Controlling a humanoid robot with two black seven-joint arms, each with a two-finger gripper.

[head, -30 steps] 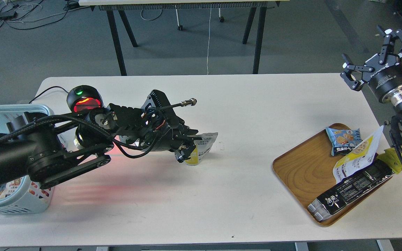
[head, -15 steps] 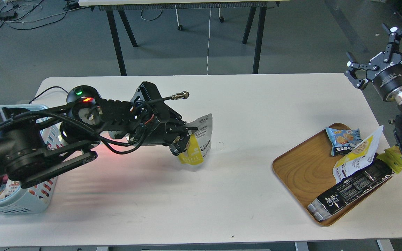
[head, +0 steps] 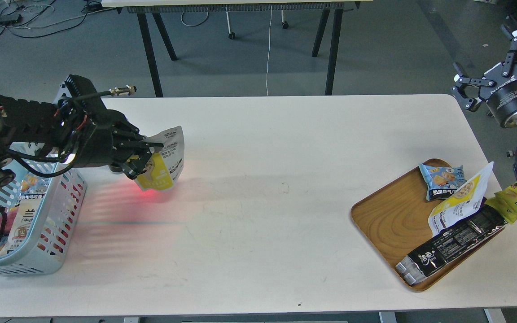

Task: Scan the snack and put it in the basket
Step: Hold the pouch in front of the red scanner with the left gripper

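My left gripper (head: 144, 154) is shut on the snack (head: 164, 161), a flat pouch with a yellow front and a white-grey printed back. It hangs above the table, just right of the pale blue basket (head: 63, 215), which stands at the table's left edge with several packets inside. A red glow lies on the table under the pouch. My right gripper (head: 492, 60) is open and empty, high off the table's far right corner. A second yellow and white pouch (head: 458, 199) lies on the rectangular wooden tray (head: 384, 220).
The tray at the right also holds a small blue packet (head: 442, 179) and a long black packet (head: 453, 244). A second table's black legs (head: 148, 54) stand behind the white table (head: 258, 242).
My left arm has swung left with the snack, from the table's middle to beside the basket, uncovering the basket's inside. My right gripper has barely moved.
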